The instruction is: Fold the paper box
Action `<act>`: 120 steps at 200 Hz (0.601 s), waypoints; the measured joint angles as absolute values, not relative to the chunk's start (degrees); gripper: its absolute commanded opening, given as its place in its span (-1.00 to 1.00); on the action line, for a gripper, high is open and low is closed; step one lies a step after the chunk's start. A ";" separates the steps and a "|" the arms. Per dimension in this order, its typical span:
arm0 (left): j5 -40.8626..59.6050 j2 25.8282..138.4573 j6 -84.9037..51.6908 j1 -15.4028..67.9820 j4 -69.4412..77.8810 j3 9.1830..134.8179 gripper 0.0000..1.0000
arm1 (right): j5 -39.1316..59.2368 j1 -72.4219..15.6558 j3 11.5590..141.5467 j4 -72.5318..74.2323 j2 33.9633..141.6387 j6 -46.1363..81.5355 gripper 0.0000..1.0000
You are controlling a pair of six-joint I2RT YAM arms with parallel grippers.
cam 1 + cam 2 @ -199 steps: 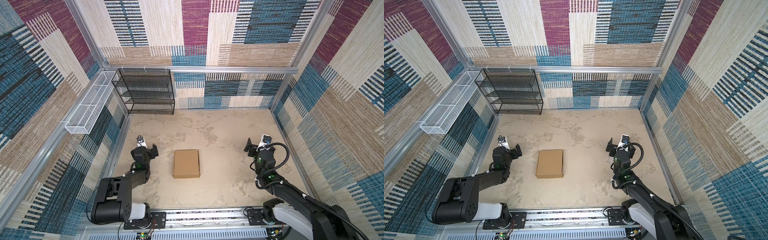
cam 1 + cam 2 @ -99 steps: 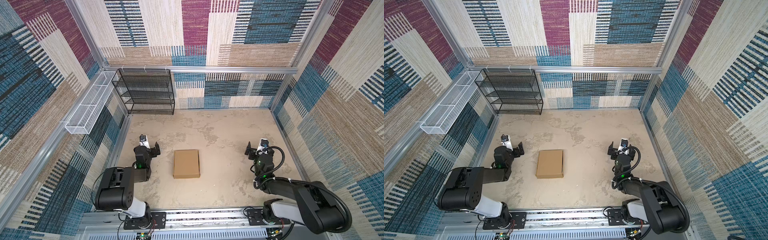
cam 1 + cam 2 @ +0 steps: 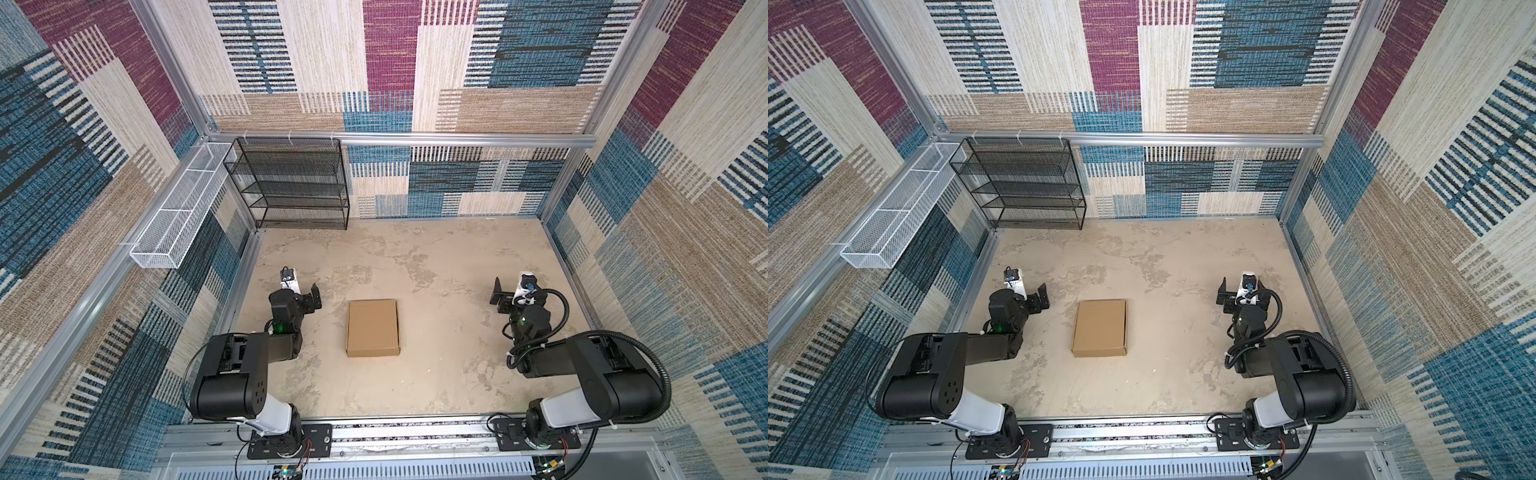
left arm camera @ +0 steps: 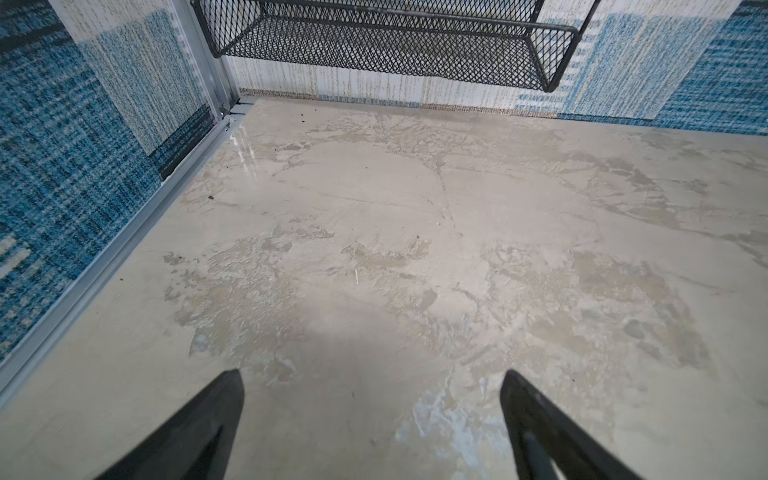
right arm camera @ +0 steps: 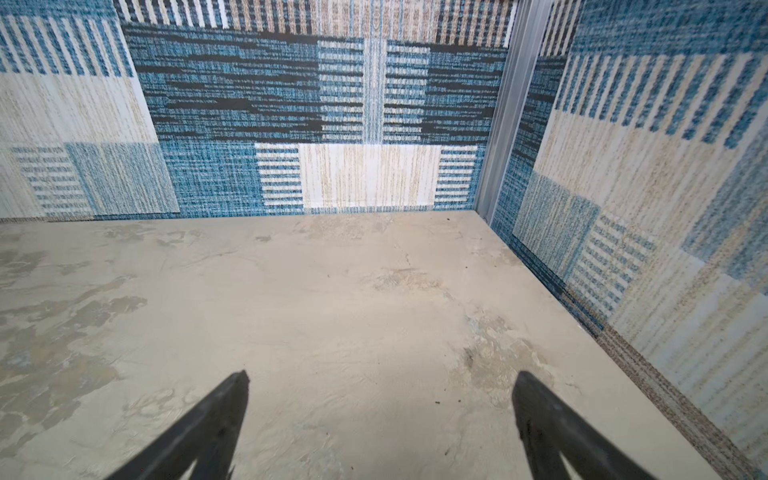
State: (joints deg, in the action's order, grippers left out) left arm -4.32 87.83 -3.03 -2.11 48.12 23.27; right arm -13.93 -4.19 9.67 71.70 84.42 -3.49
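Note:
The paper box (image 3: pixel 372 328) (image 3: pixel 1100 328) is a plain brown cardboard mailer, closed into a shallow rectangle and lying flat mid-floor in both top views. My left gripper (image 3: pixel 301 291) (image 3: pixel 1027 291) hangs low to the box's left, well apart from it. My right gripper (image 3: pixel 515 291) (image 3: pixel 1241 291) sits far to its right. In the wrist views the left gripper (image 4: pixel 372 374) and right gripper (image 5: pixel 382 374) stand open over bare floor, with nothing between their fingers. The box does not show in either wrist view.
A black mesh shelf rack (image 3: pixel 291 183) (image 4: pixel 395 45) stands at the back left corner. A white wire basket (image 3: pixel 178 208) hangs on the left wall. Patterned walls close in on three sides, and the arms' rail (image 3: pixel 415 432) runs along the front.
Both arms have folded back toward their bases, elbows raised, while the grippers stay low at the sides. The box has not moved.

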 measured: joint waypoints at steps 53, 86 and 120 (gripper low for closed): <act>-4.29 87.83 -3.03 -2.13 48.10 23.27 0.98 | -8.71 -2.46 10.39 74.96 87.90 -2.22 0.99; -4.29 87.83 -3.03 -2.13 48.07 23.27 0.98 | -8.03 -2.22 10.63 74.94 88.05 -2.20 0.99; -4.29 87.83 -3.03 -2.13 47.77 23.35 0.98 | -7.86 -2.22 10.66 74.94 88.05 -2.20 0.99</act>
State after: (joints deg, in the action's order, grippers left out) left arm -4.29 87.83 -3.03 -2.13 47.77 23.35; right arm -7.86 -2.22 10.66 74.94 88.05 -2.20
